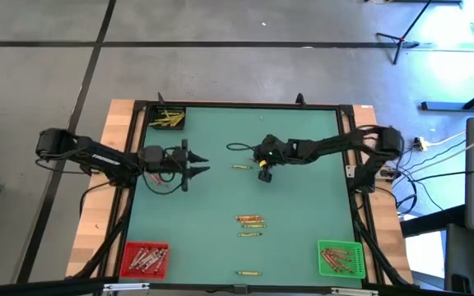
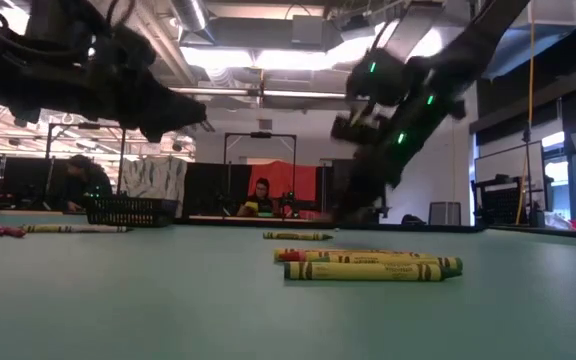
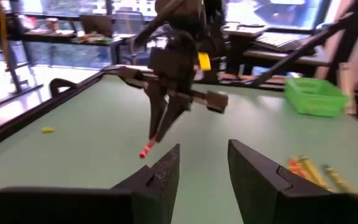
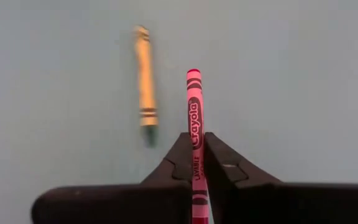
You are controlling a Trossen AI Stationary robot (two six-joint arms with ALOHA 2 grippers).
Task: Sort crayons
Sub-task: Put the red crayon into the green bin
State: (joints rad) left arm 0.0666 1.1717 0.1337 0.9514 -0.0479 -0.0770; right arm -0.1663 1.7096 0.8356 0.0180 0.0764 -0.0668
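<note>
A green desk (image 1: 303,214) with a wooden border fills the scene, set on a grey floor, with a workshop room visible beyond it. Nearest the front edge, a red bin (image 1: 145,258) on my left and a green bin (image 1: 340,257) on my right each hold crayons, and one yellow crayon (image 1: 248,272) lies alone between them. A little farther in, a small cluster of crayons (image 1: 251,220), orange, red and yellow, lies near the middle of the desk. Beyond that, my right end effector (image 4: 196,155) hangs above the middle of the desk, its fingers pressed shut on a red crayon (image 4: 194,118), which sticks out past the fingertips. Just beside it, a yellow crayon (image 4: 145,74) lies flat on the desk, apart from the red one. My left end effector (image 1: 200,164) moves above the desk's left side, pointing toward the right arm, its fingers (image 3: 160,174) parted and holding nothing. Farthest away, at the back left corner, a black bin (image 1: 169,118) holds yellow crayons.
</note>
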